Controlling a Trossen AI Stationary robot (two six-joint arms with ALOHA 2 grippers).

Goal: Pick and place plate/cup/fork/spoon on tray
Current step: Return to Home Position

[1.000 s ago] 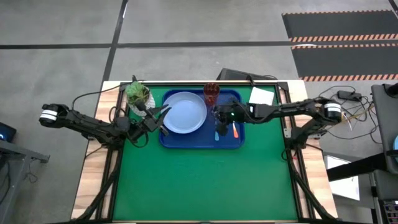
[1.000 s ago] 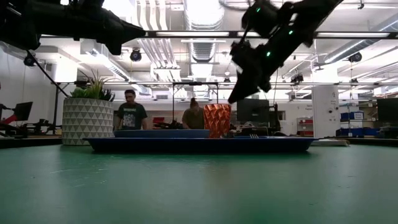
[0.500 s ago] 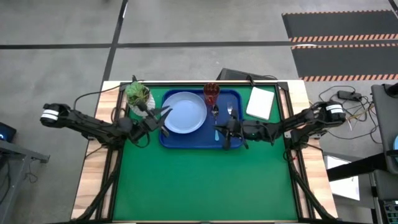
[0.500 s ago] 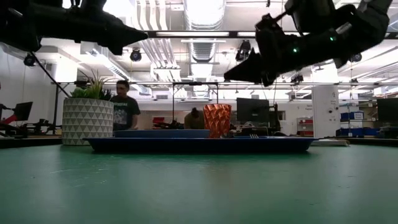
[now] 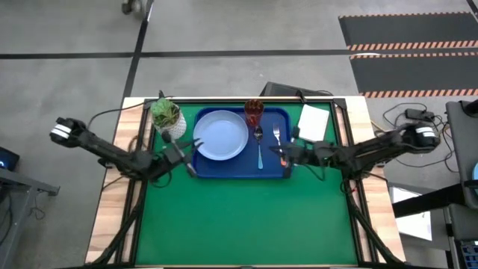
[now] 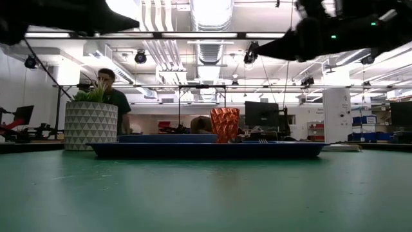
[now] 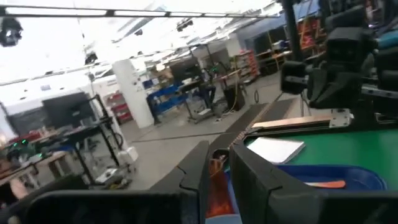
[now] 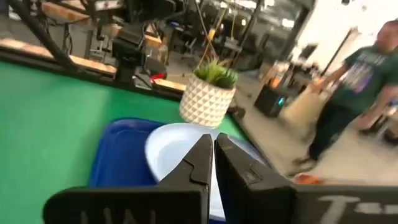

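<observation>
The dark blue tray [image 5: 240, 169] lies at the far middle of the green mat. On it are the pale blue plate [image 5: 221, 135], the red-orange cup [image 5: 254, 112] standing upright at the far rim, the blue-handled spoon [image 5: 259, 148] and the orange-handled fork [image 5: 277, 137], lying side by side right of the plate. My left gripper [image 5: 191, 155] is slightly open and empty, just off the tray's left rim. My right gripper [image 5: 285, 155] is shut and empty, at the tray's right rim beside the fork's handle. In the low view both arms hang high above the tray [image 6: 206, 149].
A white pot with a green plant [image 5: 166, 113] stands left of the tray, close to my left arm. A white rectangular block [image 5: 314, 118] lies right of the tray. The near half of the green mat [image 5: 239, 224] is bare. People move about in the room behind [image 6: 106, 96].
My right gripper has drawn back from above the spoon and fork toward the table's right edge and has risen. My left gripper has moved slightly toward the table's near edge, still beside the plate's left side. The things on the tray have stayed still.
</observation>
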